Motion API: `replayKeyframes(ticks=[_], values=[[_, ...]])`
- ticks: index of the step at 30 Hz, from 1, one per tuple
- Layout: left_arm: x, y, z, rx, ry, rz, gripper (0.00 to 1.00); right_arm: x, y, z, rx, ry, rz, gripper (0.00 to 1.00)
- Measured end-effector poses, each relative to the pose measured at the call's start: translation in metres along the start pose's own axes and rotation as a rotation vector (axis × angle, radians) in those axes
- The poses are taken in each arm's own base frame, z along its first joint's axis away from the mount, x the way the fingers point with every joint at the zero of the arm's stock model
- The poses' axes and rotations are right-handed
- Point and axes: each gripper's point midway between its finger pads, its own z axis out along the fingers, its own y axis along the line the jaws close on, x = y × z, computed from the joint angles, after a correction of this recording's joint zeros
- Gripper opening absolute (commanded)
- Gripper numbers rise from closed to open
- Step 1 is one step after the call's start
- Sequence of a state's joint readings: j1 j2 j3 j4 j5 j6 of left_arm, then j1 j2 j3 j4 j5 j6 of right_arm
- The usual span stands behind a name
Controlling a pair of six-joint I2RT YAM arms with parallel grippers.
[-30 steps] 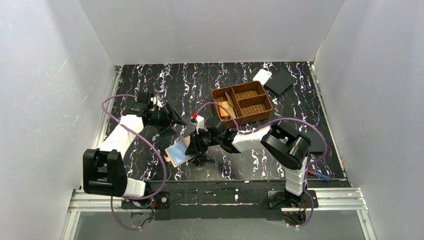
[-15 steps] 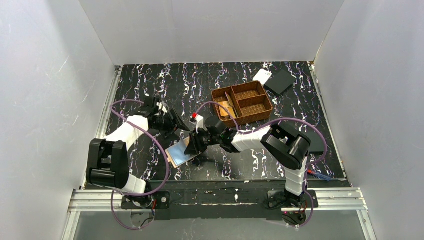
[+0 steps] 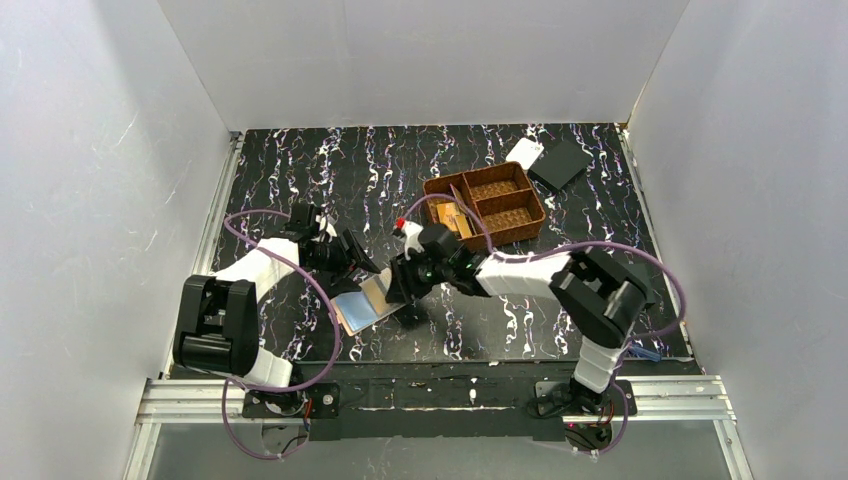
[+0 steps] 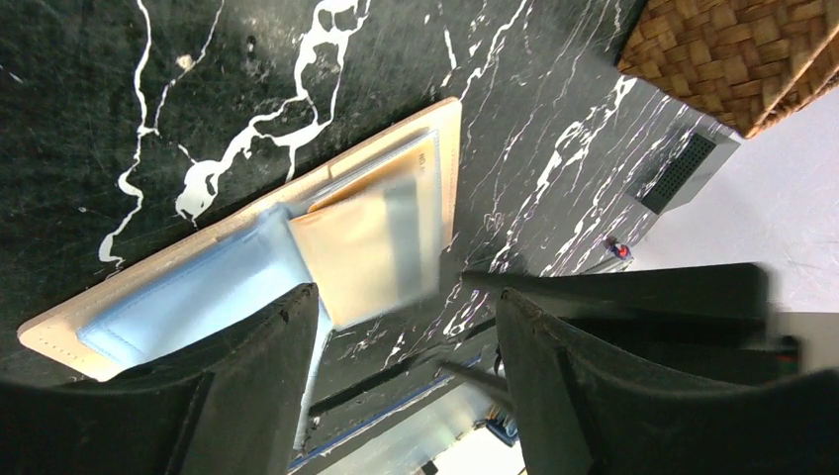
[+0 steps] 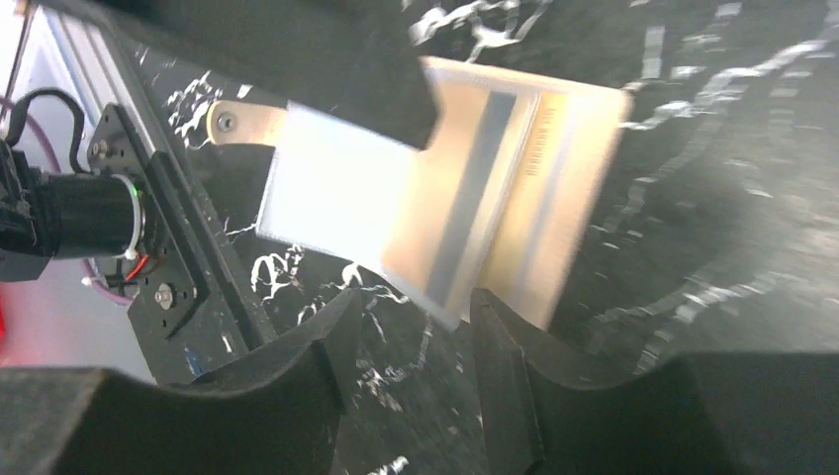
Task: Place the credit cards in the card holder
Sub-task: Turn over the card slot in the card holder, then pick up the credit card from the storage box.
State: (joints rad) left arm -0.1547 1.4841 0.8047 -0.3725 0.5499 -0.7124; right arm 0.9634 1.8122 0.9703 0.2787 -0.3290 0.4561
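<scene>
The card holder (image 3: 352, 312) lies open on the black marbled table, tan-edged with a pale blue inner face (image 4: 188, 292). An orange credit card (image 4: 371, 247) with a grey stripe lies half across its right half, also seen as the card (image 5: 475, 208) in the right wrist view. My right gripper (image 3: 400, 290) is open just right of the card, with nothing between its fingertips (image 5: 341, 312). My left gripper (image 3: 362, 265) hovers open over the holder's far edge, holding nothing. Another orange card (image 3: 452, 215) sits in the basket's left compartment.
A brown woven basket (image 3: 500, 230) with three compartments stands behind the right gripper. A white piece (image 3: 524, 152) and a black square (image 3: 560, 163) lie at the back right. Another black square (image 3: 628, 282) and a pen (image 3: 636, 349) lie at the right.
My right gripper has opened and drawn back a little from the card, which now lies on the holder. My left gripper has moved down, toward the holder.
</scene>
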Motion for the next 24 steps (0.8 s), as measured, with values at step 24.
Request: replayKeyframes(ticks=[24], values=[[0.028, -0.022, -0.038, 0.165, -0.061, 0.179, 0.68, -0.158, -0.084, -0.136, 0.406, -0.239, 0.01, 0.6]])
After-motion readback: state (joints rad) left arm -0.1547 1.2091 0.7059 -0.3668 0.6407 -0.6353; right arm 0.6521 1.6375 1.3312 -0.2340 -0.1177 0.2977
